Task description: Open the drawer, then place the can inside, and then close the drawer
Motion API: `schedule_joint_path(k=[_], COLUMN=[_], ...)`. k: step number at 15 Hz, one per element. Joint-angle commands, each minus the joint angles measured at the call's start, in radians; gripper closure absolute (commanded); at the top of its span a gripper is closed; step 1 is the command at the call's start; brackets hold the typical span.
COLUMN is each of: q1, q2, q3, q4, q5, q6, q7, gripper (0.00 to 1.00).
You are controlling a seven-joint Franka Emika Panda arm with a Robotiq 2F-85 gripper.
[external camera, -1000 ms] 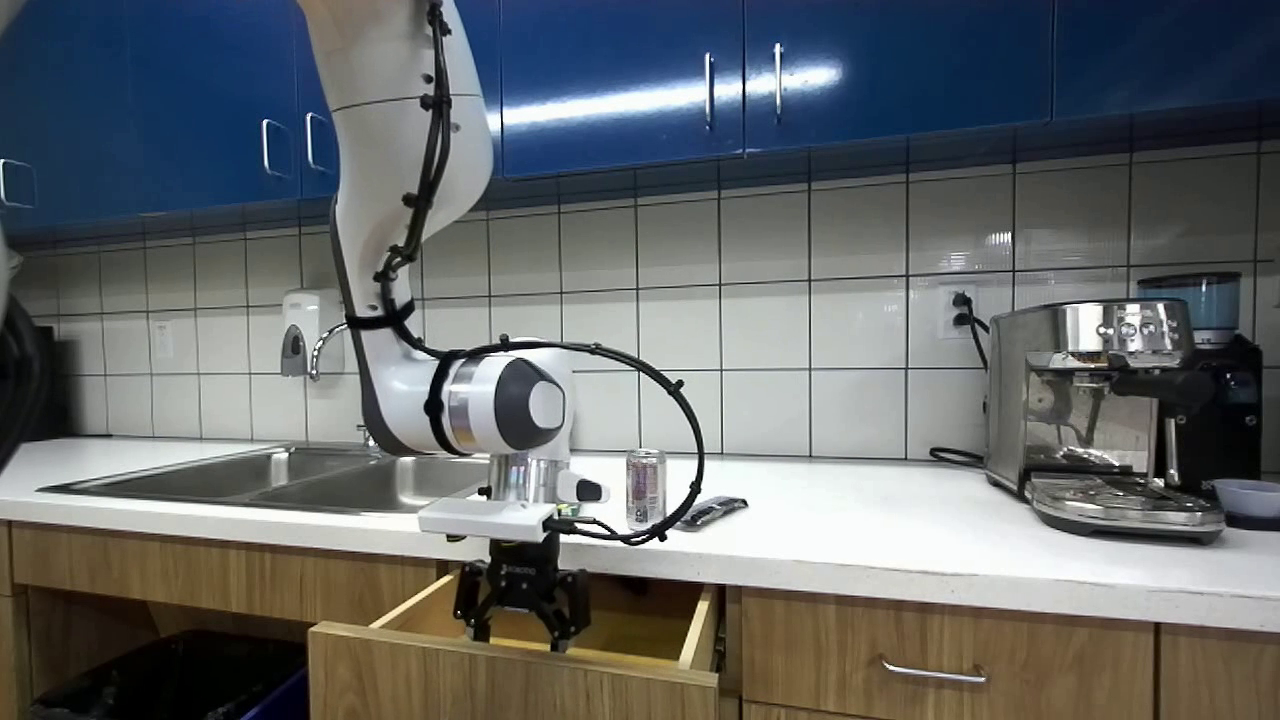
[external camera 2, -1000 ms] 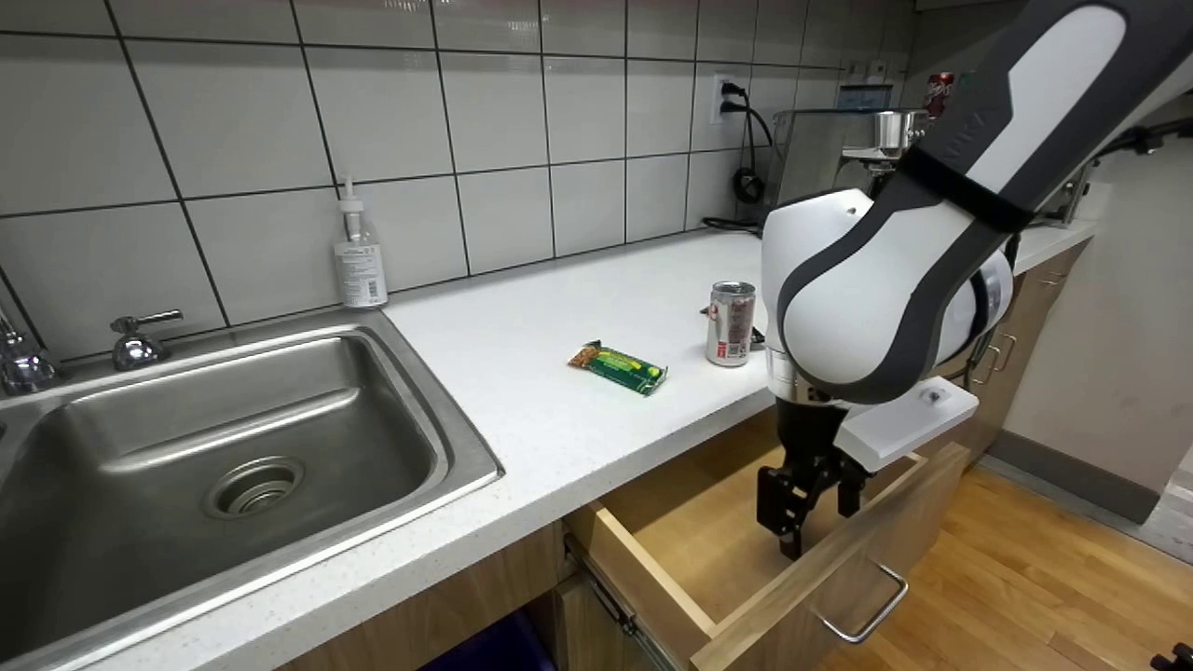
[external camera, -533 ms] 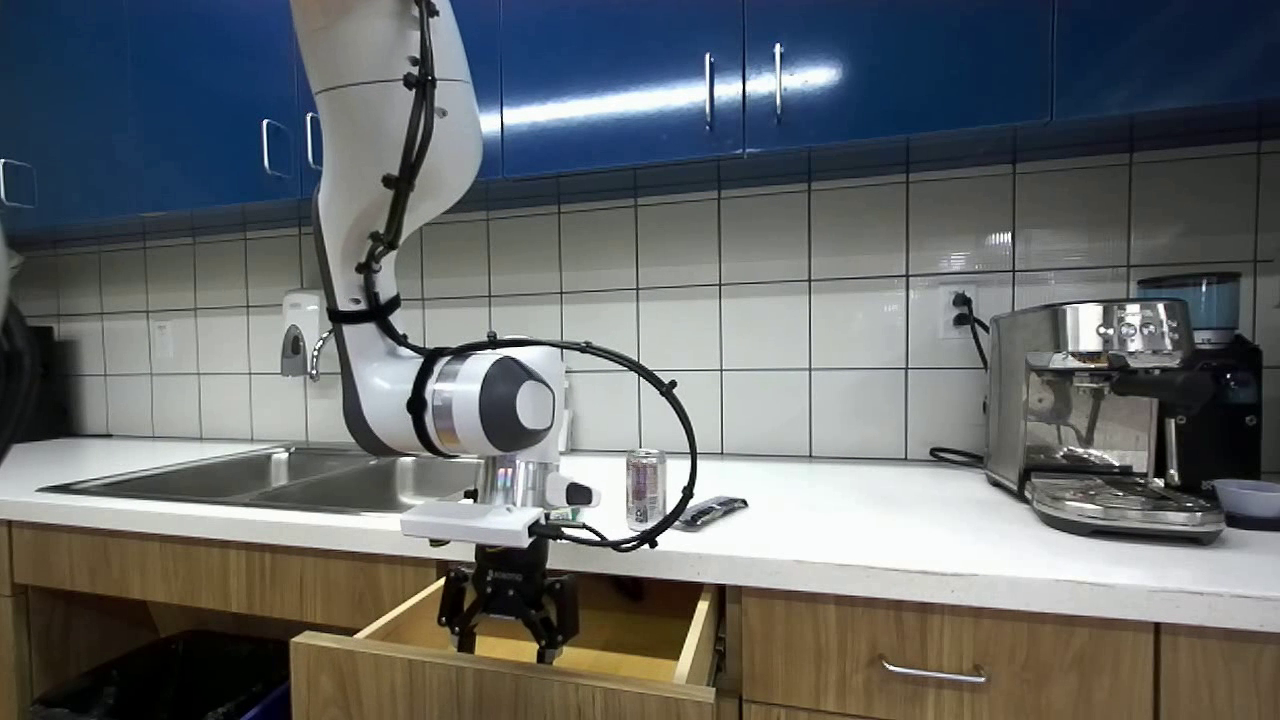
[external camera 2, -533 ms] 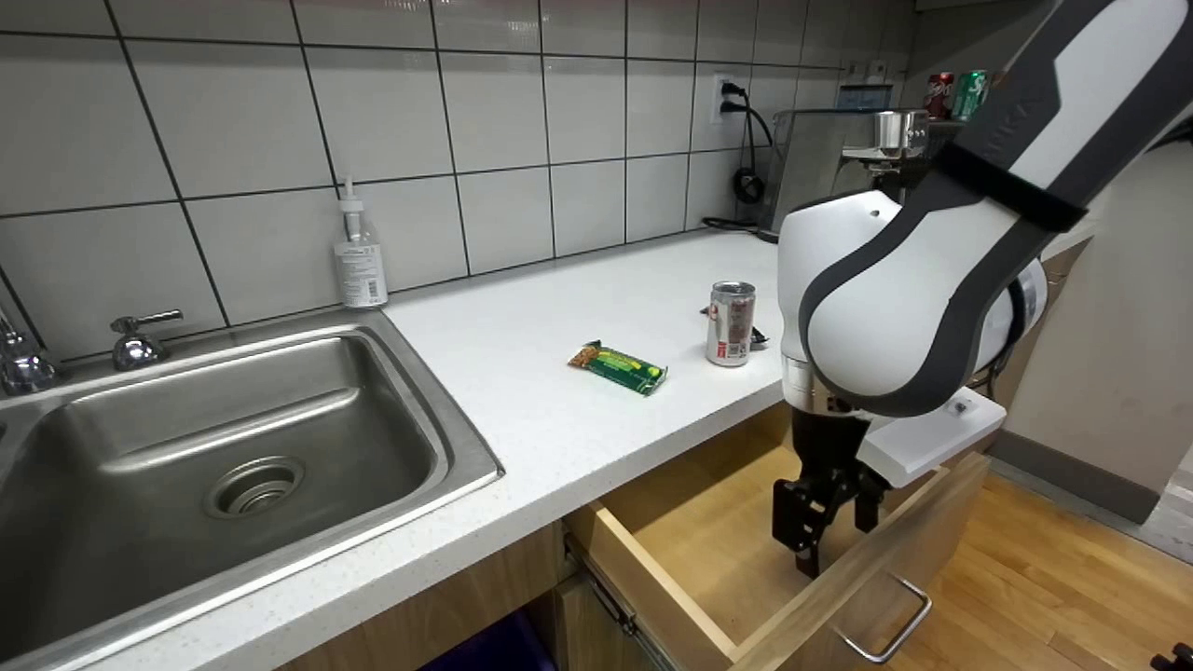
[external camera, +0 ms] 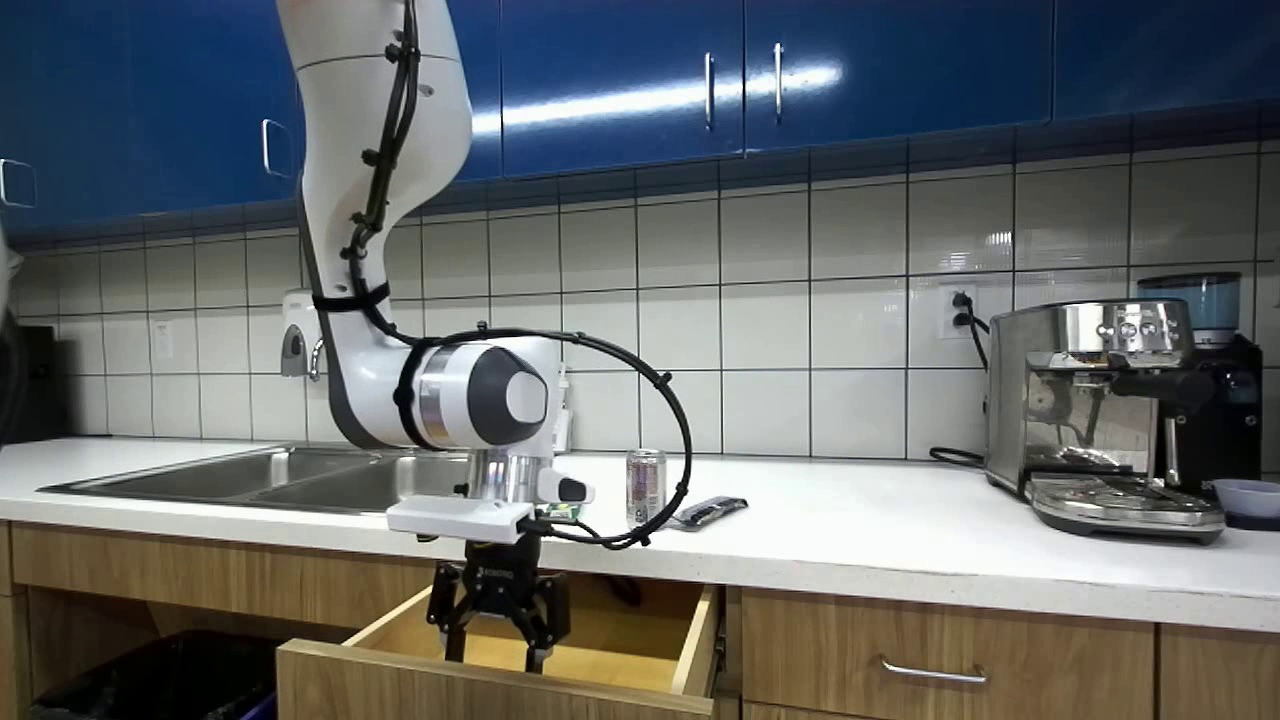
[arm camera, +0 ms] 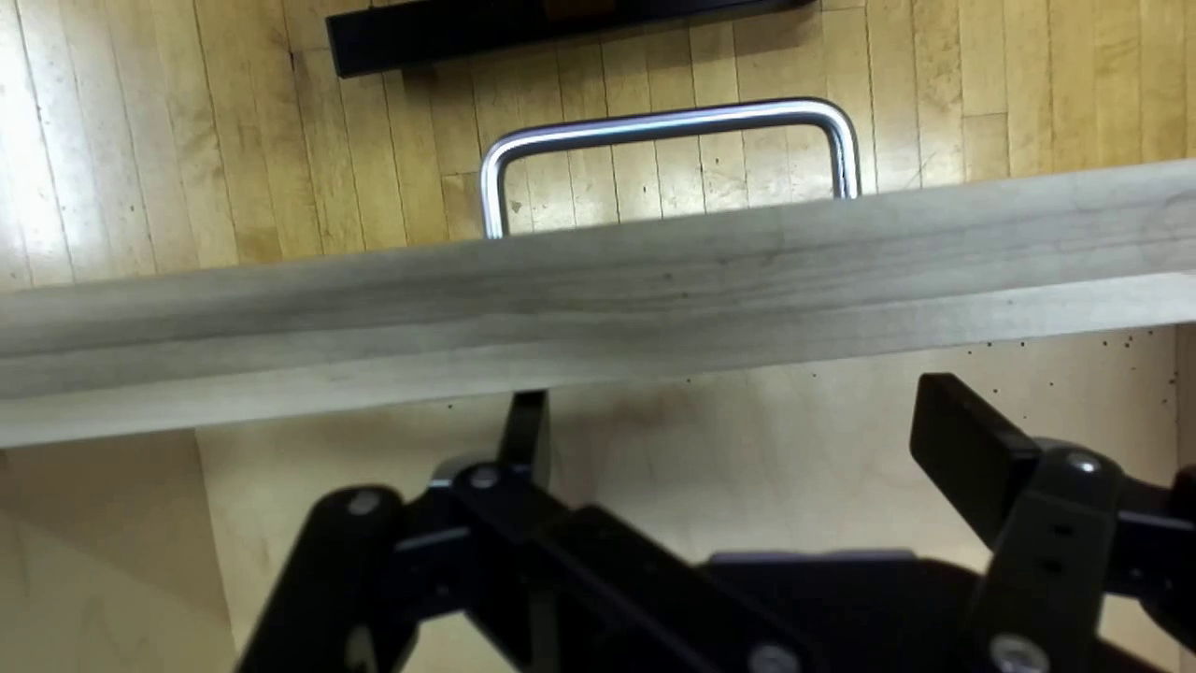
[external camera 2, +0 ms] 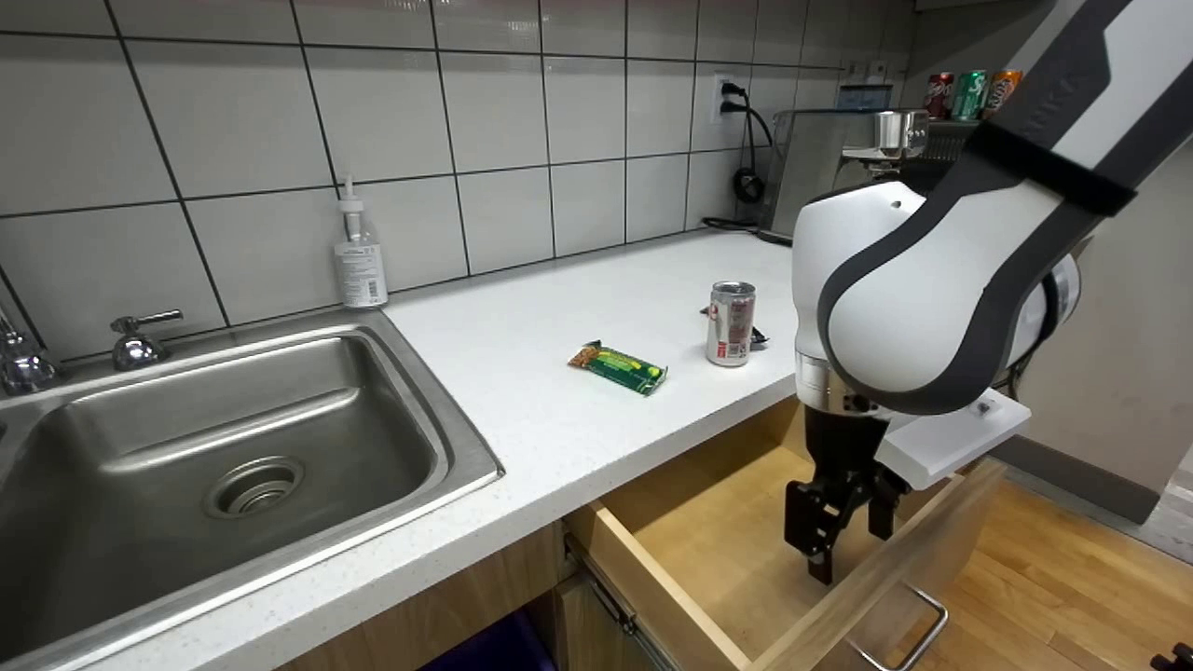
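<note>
The light-wood drawer (external camera: 400,695) stands pulled out below the counter, and its bare floor shows in an exterior view. Its silver bar handle (arm camera: 673,124) sits on the outer side of the front panel. Inside the drawer, fingers down, is my gripper (external camera 2: 850,550), spread wide with nothing between its fingers. In the wrist view the gripper (arm camera: 735,411) is just behind the front panel (arm camera: 598,313); the left fingertip reaches its inner edge, though contact is hard to tell. The silver can (external camera 2: 731,324) stands upright on the counter, beyond the arm.
A green snack bar (external camera 2: 623,366) and a dark packet (external camera: 712,512) lie near the can. The steel sink (external camera 2: 410,401) and a soap bottle (external camera 2: 361,266) are to one side, a coffee machine (external camera: 1100,400) to the other. A bin (external camera: 170,675) sits under the counter.
The drawer has slid further out from the counter, with my gripper travelling along inside it in the same direction. The can and packets have stayed put. The fingers remain spread.
</note>
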Motion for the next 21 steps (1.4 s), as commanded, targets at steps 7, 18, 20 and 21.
schedule_joint_path(k=[7, 18, 20, 21], q1=[-0.002, -0.003, -0.004, -0.006], q2=[-0.158, -0.311, -0.325, -0.332], q3=[0.009, 0.001, 0.001, 0.001], q4=[-0.095, -0.132, -0.126, -0.124], q5=[0.039, -0.002, -0.021, -0.032], q6=[-0.017, 0.012, 0.015, 0.017], q7=[0.050, 0.159, 0.184, 0.194], gripper=[0.00, 0.00, 0.00, 0.00])
